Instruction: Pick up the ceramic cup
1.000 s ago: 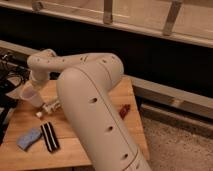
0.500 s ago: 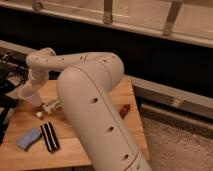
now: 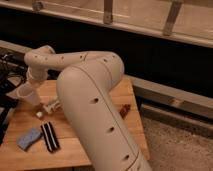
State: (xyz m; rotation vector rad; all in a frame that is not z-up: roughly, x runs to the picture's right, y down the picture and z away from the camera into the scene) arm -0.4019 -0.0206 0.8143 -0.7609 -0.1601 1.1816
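Note:
The ceramic cup is a small off-white tapered cup over the left part of the wooden table. My white arm fills the middle of the view and bends left. The gripper hangs from the wrist right above and against the cup's rim. The gripper is closed on the cup's rim, and the cup is held up off the table.
A small white tube lies just right of the cup. A blue sponge and a black striped item lie near the front left. A brown item lies at the right edge. Dark cables sit beyond the left edge.
The gripper and the cup sit slightly further left than one second ago. The other things on the table have not moved.

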